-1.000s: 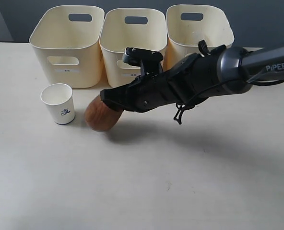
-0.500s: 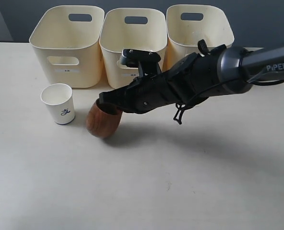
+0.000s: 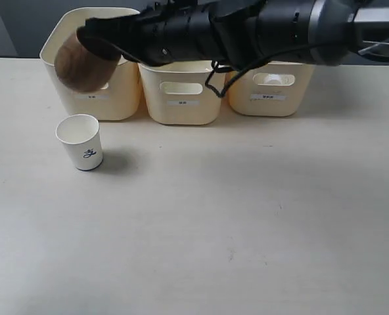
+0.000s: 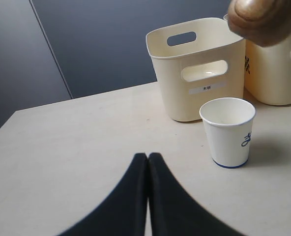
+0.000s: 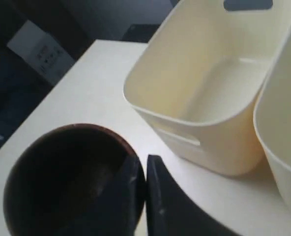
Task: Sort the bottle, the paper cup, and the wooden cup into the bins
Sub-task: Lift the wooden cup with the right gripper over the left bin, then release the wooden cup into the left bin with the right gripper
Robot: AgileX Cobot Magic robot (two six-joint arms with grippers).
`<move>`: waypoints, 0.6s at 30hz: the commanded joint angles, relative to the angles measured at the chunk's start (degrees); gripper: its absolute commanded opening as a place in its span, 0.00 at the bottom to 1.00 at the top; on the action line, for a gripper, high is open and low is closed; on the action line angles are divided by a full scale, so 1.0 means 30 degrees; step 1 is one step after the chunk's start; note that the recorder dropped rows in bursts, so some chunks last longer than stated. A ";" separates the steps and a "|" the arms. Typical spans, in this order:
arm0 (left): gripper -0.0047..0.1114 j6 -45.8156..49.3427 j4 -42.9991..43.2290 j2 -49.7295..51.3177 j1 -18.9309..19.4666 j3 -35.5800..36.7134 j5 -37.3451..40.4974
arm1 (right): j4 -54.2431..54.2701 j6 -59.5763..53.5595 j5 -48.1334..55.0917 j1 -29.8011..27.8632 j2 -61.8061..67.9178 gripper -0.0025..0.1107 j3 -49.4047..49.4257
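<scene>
Three cream plastic bins (image 3: pixel 181 98) with oval handle cut-outs stand in a row at the table's (image 3: pixel 247 216) far edge. Right black gripper (image 3: pixel 102 41), reaching across, pinches the rim of the dark reddish-brown rounded wooden cup (image 3: pixel 83 62), held tilted in the air in front of the leftmost bin (image 4: pixel 199 73). White tapered paper cup (image 3: pixel 80 142) stands upright near that bin's front. Left gripper (image 4: pixel 148 162) has its fingers pressed together, holding nothing, low over the table.
</scene>
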 commanded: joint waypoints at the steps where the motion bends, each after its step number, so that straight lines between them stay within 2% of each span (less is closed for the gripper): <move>1: 0.04 -0.0036 0.0001 -0.0095 -0.0061 0.0025 -0.0104 | 0.0169 0.0021 -0.0759 -0.0017 0.0873 0.02 -0.2029; 12: 0.04 -0.0036 0.0001 -0.0095 -0.0061 0.0025 -0.0104 | 0.0275 0.0021 -0.4093 0.0062 0.6534 0.02 -0.8745; 18: 0.04 -0.0036 0.0001 -0.0095 -0.0061 0.0025 -0.0104 | -0.0357 -0.0018 -0.4606 0.0062 0.8119 0.02 -1.0451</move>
